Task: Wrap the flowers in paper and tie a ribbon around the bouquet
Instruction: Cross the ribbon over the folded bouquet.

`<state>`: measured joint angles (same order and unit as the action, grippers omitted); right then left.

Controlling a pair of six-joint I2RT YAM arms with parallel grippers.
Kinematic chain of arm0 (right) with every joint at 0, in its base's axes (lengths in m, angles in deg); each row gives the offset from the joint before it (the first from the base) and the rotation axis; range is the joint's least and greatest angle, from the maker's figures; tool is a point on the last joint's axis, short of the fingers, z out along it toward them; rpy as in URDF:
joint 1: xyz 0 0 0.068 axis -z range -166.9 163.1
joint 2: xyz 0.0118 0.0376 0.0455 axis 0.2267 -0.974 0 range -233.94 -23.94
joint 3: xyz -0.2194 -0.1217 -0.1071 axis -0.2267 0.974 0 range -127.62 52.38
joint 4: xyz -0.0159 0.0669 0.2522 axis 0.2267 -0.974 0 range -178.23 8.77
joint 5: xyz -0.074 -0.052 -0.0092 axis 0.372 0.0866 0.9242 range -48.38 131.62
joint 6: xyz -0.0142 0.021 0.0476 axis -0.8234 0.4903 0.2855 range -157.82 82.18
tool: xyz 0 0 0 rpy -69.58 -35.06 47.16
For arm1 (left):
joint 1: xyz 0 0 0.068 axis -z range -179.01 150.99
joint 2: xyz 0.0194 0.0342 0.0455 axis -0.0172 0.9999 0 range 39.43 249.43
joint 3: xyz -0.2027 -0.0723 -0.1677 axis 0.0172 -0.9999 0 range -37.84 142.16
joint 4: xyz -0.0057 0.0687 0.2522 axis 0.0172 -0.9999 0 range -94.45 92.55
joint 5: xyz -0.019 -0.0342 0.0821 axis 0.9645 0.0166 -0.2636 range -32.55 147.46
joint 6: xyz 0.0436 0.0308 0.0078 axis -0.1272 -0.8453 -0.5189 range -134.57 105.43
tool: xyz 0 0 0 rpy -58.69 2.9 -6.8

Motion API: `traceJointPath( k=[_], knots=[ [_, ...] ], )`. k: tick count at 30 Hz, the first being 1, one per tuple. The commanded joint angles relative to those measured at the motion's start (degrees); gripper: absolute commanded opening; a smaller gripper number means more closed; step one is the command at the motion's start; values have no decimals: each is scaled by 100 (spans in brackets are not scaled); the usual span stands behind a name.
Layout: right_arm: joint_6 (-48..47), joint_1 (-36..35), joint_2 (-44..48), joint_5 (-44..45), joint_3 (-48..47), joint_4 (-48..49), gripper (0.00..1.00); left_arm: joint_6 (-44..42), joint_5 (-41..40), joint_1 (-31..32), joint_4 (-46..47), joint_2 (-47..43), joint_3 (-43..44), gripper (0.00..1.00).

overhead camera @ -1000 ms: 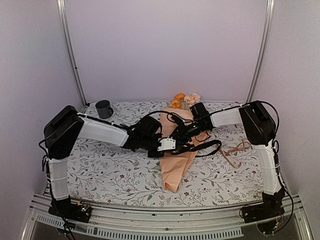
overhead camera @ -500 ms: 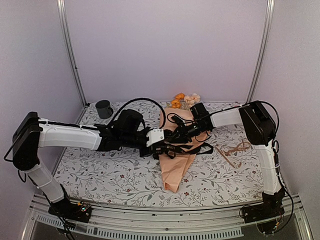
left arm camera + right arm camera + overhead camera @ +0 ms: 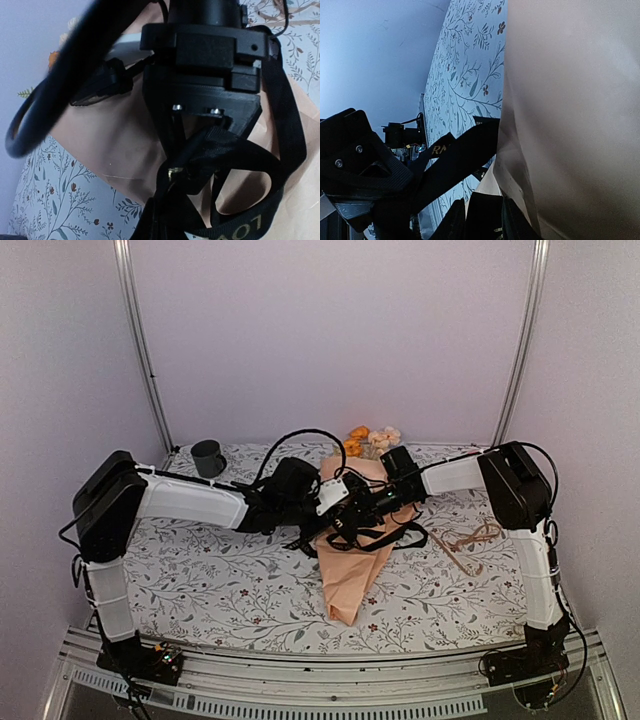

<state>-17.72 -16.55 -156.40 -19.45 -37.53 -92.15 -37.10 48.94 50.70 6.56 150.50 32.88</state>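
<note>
The bouquet lies on the table as a peach-orange paper [image 3: 350, 575] cone with its point toward the near edge. The flowers [image 3: 370, 440] stick out of its far end. The black ribbon [image 3: 402, 538] crosses the middle of the cone and loops off to the right. My left gripper [image 3: 348, 523] is over the cone's middle, shut on a bunched piece of ribbon [image 3: 285, 125] at its tips [image 3: 175, 177]. My right gripper [image 3: 372, 503] comes in from the right, close beside the left one. Its fingers [image 3: 454, 222] pinch a flat strip of ribbon [image 3: 455, 160] against the paper's edge [image 3: 570, 100].
A grey mug [image 3: 208, 457] stands at the back left. A thin tan cord [image 3: 470, 540] lies in a tangle to the right of the bouquet. The floral table cover [image 3: 220, 580] spreads around them, with metal frame posts [image 3: 140, 350] at the back corners.
My left wrist has swung up and toward the back over the cone, taking the ribbon with it. The ribbon's loop on the right has drawn in. The right arm has hardly moved.
</note>
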Motion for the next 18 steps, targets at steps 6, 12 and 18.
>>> traceJointPath(
  k=[6,12,18],
  knots=[
    [333,27,748,133,87,259,30,616,-176,-41,38,460,93,0],
    [801,74,1063,536,235,510,33,703,74,-47,41,818,138,0],
    [1235,224,1043,683,493,602,33,924,603,-137,34,1172,269,0]
  ],
)
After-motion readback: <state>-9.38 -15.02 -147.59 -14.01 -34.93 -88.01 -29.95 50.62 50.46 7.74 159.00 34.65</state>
